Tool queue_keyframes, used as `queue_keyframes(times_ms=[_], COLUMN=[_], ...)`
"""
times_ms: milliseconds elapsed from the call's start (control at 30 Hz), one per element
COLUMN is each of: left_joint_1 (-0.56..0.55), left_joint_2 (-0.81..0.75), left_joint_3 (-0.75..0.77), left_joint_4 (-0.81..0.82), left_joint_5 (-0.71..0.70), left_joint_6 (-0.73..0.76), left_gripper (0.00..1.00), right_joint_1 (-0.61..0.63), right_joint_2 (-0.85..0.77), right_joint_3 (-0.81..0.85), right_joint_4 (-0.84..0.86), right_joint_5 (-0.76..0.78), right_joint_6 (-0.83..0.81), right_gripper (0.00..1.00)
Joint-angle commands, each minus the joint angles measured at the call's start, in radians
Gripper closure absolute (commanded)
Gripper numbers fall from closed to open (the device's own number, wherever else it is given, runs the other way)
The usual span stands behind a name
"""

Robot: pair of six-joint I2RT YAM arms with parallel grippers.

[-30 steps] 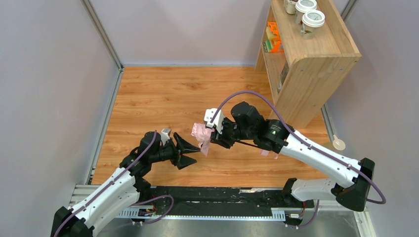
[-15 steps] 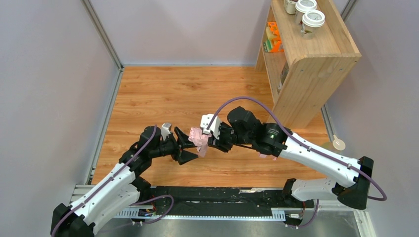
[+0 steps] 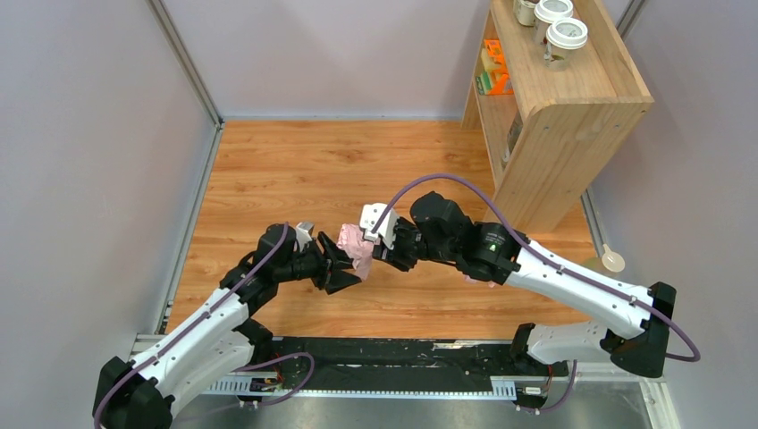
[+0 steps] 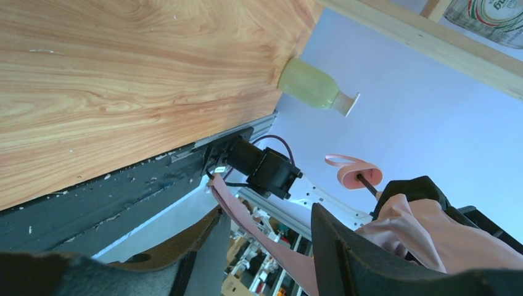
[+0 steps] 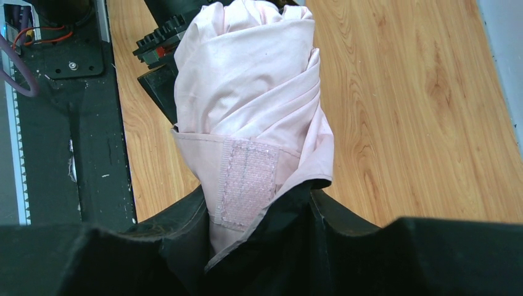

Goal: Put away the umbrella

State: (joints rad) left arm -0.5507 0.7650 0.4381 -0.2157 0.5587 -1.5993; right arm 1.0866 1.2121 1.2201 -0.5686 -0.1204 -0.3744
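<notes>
Fingers of the right gripper (image 3: pixel 386 248) pinch the umbrella (image 5: pixel 247 80), a crumpled pale pink bundle with its Velcro strap (image 5: pixel 247 179) hanging undone, above the middle of the table (image 3: pixel 286 170); the left gripper (image 3: pixel 349 266) is spread wide at its free end; the wooden shelf (image 3: pixel 563 116) stands well apart

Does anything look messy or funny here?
Yes. The pale pink folding umbrella in the right gripper is bunched up loosely, and its Velcro strap hangs undone, not wrapped round it.

White arm shells (image 3: pixel 201 335), black joints (image 3: pixel 438 214), purple cables (image 3: pixel 429 179) (one green light (image 3: pixel 491 239))
</notes>
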Motion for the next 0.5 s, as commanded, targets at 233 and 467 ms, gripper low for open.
queue_keyframes(times_ms=[233,467], left_joint_1=[-0.005,-0.002], left_joint_2=[-0.009,-0.035], left_joint_3=[0.013,0.017], left_joint_4=[-0.185,-0.209], left_joint_5=[-0.023,-0.138], left_joint_6=[-0.622,-0.524], left_gripper=[0.79,1.0], right_joint_1=[0.021,0.021], right_joint_2=[-0.006,-0.045], right_joint_3=[0.052,0.05], right_joint_4=[0.11,0.063], right_joint_5=[0.022,-0.059], right_joint_6=[-0.012,0.048], right_gripper=[1.0,1.0])
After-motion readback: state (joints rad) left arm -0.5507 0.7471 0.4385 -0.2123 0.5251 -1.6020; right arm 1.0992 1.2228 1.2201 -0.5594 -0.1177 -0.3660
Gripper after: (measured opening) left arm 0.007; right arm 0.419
